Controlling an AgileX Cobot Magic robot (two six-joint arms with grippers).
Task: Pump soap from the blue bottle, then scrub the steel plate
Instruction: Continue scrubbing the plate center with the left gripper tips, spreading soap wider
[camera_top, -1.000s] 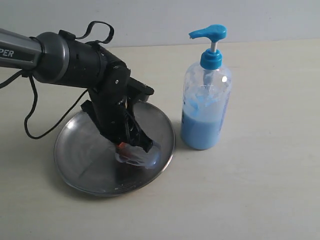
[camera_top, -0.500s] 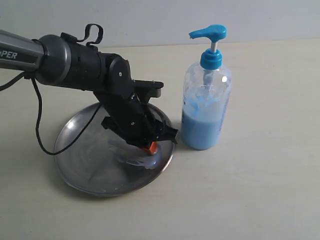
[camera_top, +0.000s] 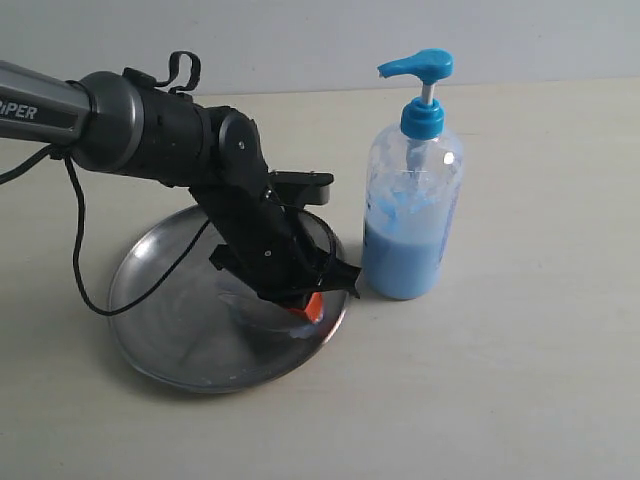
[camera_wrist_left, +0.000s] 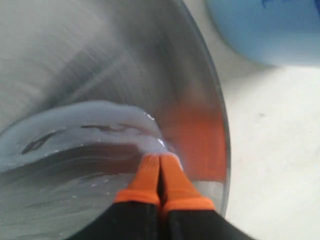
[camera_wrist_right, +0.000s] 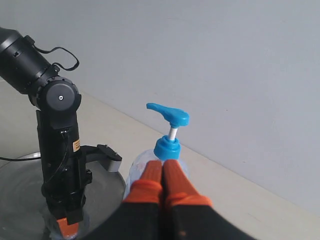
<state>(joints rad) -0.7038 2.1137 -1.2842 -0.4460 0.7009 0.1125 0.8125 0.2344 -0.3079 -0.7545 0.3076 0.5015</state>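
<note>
Round shallow silver-grey brushed steel plate (camera_top: 160, 300) sits on the pale beige tabletop (camera_top: 500, 390), left of centre. Left gripper (camera_top: 310, 308), black with orange fingertips (camera_wrist_left: 147, 175), points down onto the plate's right side near the rim, jaws pressed fully together with nothing seen between them. Tips touch the edge of a pale blue creamy soap smear (camera_wrist_left: 90, 125) spread on the metal. Tall clear plastic pump bottle with bright blue head (camera_top: 412, 215) stands upright just right of the plate, roughly half full of light blue liquid. Right gripper (camera_wrist_right: 162, 172) is raised in the air, orange tips closed together, empty, with the bottle beyond it.
</note>
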